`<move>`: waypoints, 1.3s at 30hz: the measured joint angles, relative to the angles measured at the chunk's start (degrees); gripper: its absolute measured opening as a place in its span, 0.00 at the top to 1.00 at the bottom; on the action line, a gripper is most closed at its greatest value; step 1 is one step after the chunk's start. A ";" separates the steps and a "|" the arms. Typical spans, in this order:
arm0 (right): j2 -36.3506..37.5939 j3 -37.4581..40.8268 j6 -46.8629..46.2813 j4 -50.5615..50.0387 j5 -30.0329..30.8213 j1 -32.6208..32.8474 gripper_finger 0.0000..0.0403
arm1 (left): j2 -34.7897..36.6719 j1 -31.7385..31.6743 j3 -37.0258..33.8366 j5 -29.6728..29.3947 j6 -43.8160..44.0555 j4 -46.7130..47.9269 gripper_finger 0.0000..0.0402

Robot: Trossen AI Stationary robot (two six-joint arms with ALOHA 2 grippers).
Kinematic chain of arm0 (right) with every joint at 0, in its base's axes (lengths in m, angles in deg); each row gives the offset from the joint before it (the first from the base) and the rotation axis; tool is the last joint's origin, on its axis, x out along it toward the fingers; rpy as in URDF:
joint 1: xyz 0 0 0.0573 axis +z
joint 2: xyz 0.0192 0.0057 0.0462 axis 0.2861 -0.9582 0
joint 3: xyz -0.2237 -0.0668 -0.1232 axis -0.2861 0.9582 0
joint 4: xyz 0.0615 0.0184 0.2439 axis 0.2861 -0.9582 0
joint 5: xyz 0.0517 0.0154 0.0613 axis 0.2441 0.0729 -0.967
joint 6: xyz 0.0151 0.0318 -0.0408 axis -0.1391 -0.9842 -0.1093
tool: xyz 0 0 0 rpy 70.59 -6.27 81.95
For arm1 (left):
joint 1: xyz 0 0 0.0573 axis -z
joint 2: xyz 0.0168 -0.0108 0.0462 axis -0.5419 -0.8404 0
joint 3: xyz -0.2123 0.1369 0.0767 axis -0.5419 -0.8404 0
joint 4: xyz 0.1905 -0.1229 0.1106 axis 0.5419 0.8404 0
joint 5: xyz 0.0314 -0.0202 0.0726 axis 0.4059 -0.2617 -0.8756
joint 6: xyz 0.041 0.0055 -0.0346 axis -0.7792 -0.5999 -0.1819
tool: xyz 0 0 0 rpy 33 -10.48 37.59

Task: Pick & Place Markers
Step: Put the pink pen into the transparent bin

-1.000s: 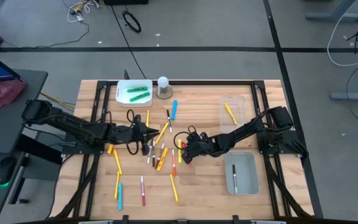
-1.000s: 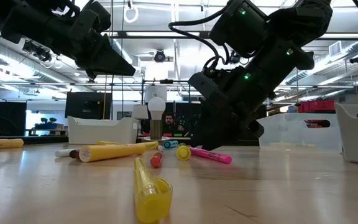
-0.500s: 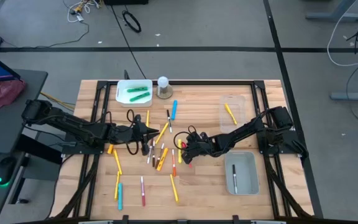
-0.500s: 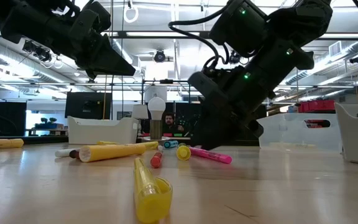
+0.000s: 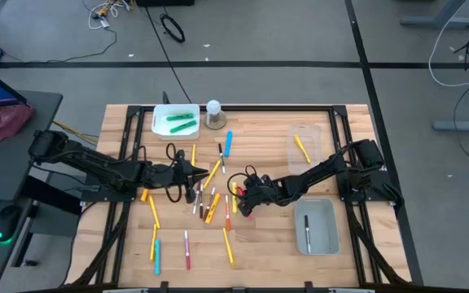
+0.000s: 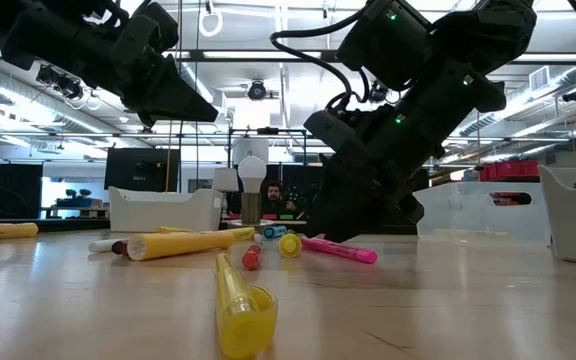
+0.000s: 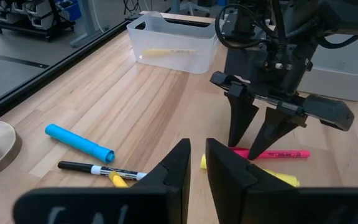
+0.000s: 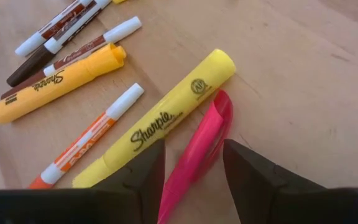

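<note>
The left tool (image 5: pixel 199 172) hangs above the wooden table (image 5: pixel 267 244), just left of the central cluster of markers (image 5: pixel 211 201), with its fingers (image 7: pixel 173 171) nearly pressed together and nothing visible between them. Within that cluster lie yellow, orange, brown and white-capped markers, loosely overlapping. To the cluster's right, the right tool (image 5: pixel 240 201) is lowered to the table surface with its fingers (image 8: pixel 135 174) spread on either side of a pink marker (image 8: pixel 194 152); the marker lies flat on the table between them, and whether the fingers touch it cannot be told. A yellow marker (image 8: pixel 160 118) lies just beside the pink one, touching or nearly touching it at one end. An orange marker (image 8: pixel 86 137) lies on the far side of the yellow one. Further right of the cluster, a grey bin (image 5: pixel 332 236) holds one dark-capped marker (image 5: pixel 307 228), and a clear bin (image 5: pixel 320 138) beyond it holds a yellow one (image 5: pixel 301 148).
</note>
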 joint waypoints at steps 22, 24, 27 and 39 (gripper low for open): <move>-0.83 -0.32 4.90 -5.65 -0.48 1.03 0.59 | 0.00 0.00 0.00 0.00 0.03 -0.02 0.86; -0.83 -0.31 4.84 -6.07 -0.56 1.06 0.59 | 0.00 0.00 0.00 0.00 0.03 -0.02 0.86; -0.77 -0.28 4.66 -6.11 -0.78 1.03 0.59 | 0.00 0.00 0.00 0.00 0.02 -0.02 0.86; -0.69 -0.09 5.66 -5.92 -0.17 1.06 0.63 | 0.00 -0.01 0.00 -0.01 0.18 -0.02 0.86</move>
